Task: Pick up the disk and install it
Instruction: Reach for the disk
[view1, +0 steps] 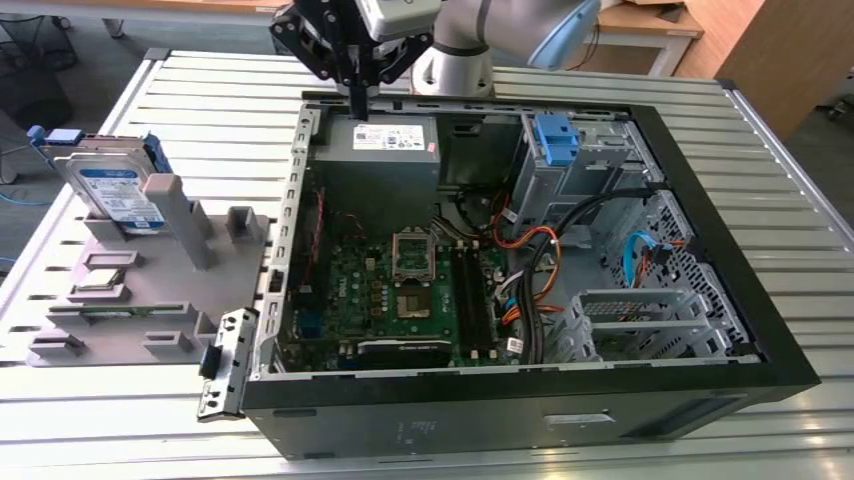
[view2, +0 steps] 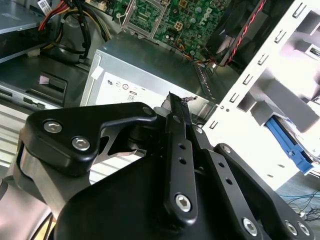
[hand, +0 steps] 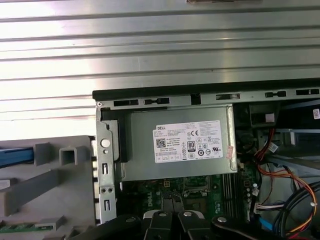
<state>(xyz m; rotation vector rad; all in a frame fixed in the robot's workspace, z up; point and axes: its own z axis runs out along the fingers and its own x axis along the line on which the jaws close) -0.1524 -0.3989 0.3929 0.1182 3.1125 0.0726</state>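
Note:
The disk (view1: 118, 192), a silver hard drive with a blue-and-white label in a blue plastic frame, stands upright in a grey holder (view1: 147, 300) at the exterior view's left, outside the open computer case (view1: 534, 385). My gripper (view1: 358, 108) hangs over the case's far edge, above the grey power-supply box (view1: 378, 150) and well to the right of the disk. Its fingers are shut with nothing between them. In the second wrist view the shut gripper (view2: 173, 100) points at the power-supply box (view2: 150, 70), and the disk's blue frame (view2: 290, 146) shows beyond the case wall.
A bare blue bracket (view1: 554, 138) sits in the drive bay at the case's far right. Cables (view1: 534, 250) and the green motherboard (view1: 400, 285) lie inside. A silver cage (view1: 641, 312) stands near the front right. The slatted metal table (view1: 200, 85) surrounds the case.

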